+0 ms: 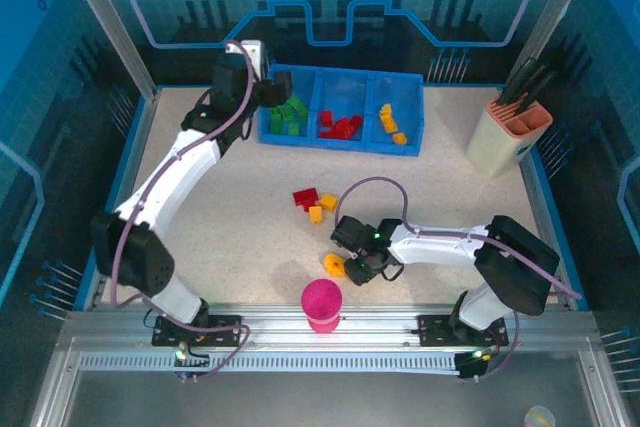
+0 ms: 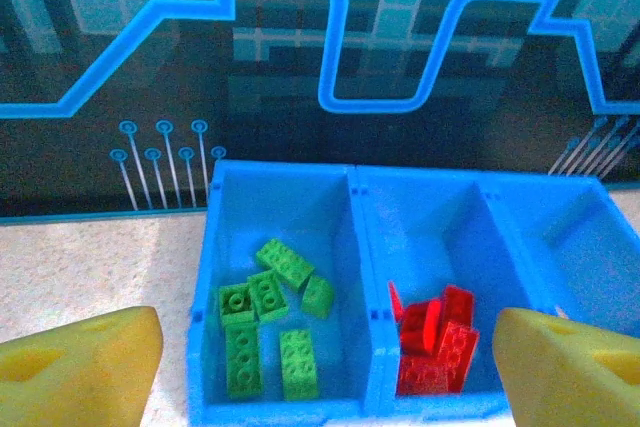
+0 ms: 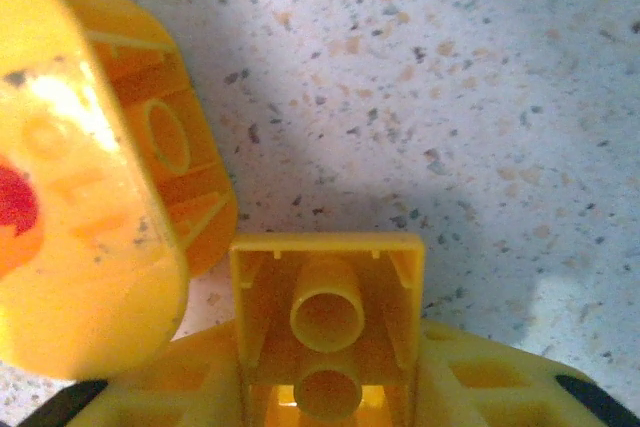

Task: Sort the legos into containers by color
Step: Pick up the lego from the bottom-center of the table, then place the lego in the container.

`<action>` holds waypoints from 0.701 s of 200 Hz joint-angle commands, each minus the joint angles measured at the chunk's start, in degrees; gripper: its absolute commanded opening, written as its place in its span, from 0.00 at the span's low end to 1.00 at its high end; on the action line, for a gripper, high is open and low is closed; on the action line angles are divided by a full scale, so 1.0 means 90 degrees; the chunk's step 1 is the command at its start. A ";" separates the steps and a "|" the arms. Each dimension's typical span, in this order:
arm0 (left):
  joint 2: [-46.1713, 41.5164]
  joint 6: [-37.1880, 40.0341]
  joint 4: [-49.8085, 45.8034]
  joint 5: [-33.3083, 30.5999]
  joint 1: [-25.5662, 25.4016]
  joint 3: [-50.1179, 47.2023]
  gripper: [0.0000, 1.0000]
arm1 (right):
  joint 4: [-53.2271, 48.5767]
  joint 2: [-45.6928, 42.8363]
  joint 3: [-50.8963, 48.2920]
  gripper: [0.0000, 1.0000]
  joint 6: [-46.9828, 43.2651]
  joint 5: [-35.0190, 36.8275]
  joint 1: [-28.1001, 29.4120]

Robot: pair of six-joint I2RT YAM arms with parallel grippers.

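The blue tray (image 1: 340,144) stands at the back with green legos (image 1: 288,115) in its left container, red ones (image 1: 338,126) in the middle and yellow ones (image 1: 390,123) on the right. My left gripper (image 1: 262,82) hovers open over the green pile (image 2: 270,317), its yellow fingers (image 2: 80,367) wide apart with nothing between them. Near the table's front, my right gripper (image 1: 362,269) is shut on a small yellow brick (image 3: 328,317), underside up, low over the table. A round yellow lego (image 1: 335,265) lies just to its left, and the right wrist view catches it (image 3: 80,197) close by.
Loose red (image 1: 305,196) and yellow (image 1: 327,202) bricks lie mid-table. A magenta cup (image 1: 321,305) stands at the front edge, close below the right gripper. A beige-and-pink utensil holder (image 1: 508,132) sits at the back right.
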 commanded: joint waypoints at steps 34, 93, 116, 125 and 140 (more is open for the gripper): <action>-0.1504 0.1083 -0.1418 -0.0068 0.0088 -0.0696 0.99 | -0.0754 -0.1338 0.0212 0.35 -0.0387 0.0216 -0.0906; -0.2858 0.1618 -0.2259 0.0962 0.0089 -0.2125 0.99 | -0.0070 -0.1803 0.1623 0.34 -0.1875 0.0050 -0.3371; -0.3115 0.1628 -0.2347 0.0955 0.0088 -0.2476 0.99 | 0.0673 -0.1131 0.2384 0.35 -0.2126 -0.0122 -0.4027; -0.3189 0.1649 -0.2347 0.0948 0.0084 -0.2600 0.99 | 0.0872 -0.0762 0.2691 0.35 -0.2168 -0.0161 -0.4222; -0.3284 0.1642 -0.2312 0.0920 0.0089 -0.2741 0.99 | 0.1312 -0.0166 0.3140 0.36 -0.2216 -0.0152 -0.4423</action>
